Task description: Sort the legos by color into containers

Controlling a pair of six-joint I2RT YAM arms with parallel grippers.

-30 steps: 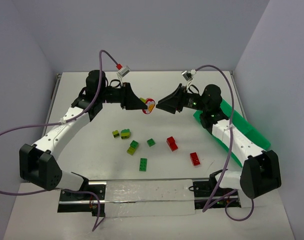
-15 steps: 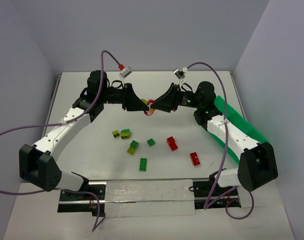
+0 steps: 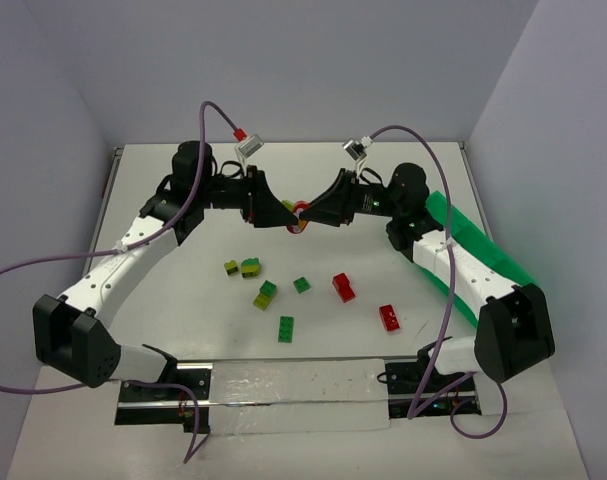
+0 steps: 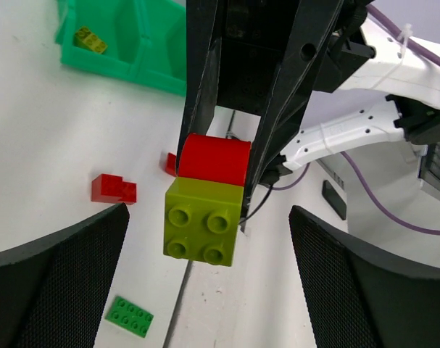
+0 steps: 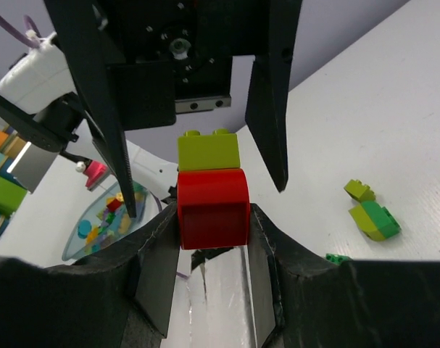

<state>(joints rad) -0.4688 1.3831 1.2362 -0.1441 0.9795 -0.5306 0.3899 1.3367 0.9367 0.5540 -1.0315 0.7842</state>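
Observation:
A two-colour stack, a red brick [image 5: 213, 206] joined to a yellow-green brick [image 5: 208, 151], hangs in the air above the back middle of the table [image 3: 183, 330]. My right gripper [image 5: 213, 217] is shut on the red brick [image 4: 214, 159]. My left gripper [image 4: 207, 212] is open, its fingers [image 5: 274, 94] standing apart on either side of the yellow-green brick [image 4: 203, 221]. In the top view the two grippers meet tip to tip at the stack [image 3: 298, 212]. The green tray [image 3: 483, 250] lies along the right edge, partly under the right arm.
Loose bricks lie on the table in front of the grippers: a yellow-green and dark green pair [image 3: 245, 267], another mixed one [image 3: 266, 294], a small green one [image 3: 301, 285], a flat green one [image 3: 285, 329], two red ones [image 3: 343, 287] [image 3: 389, 318]. A yellow brick [image 4: 91, 40] sits in a tray compartment.
The right gripper moved in from the right and shut on the red brick. The left gripper, shut on the stack before, has opened and let go.

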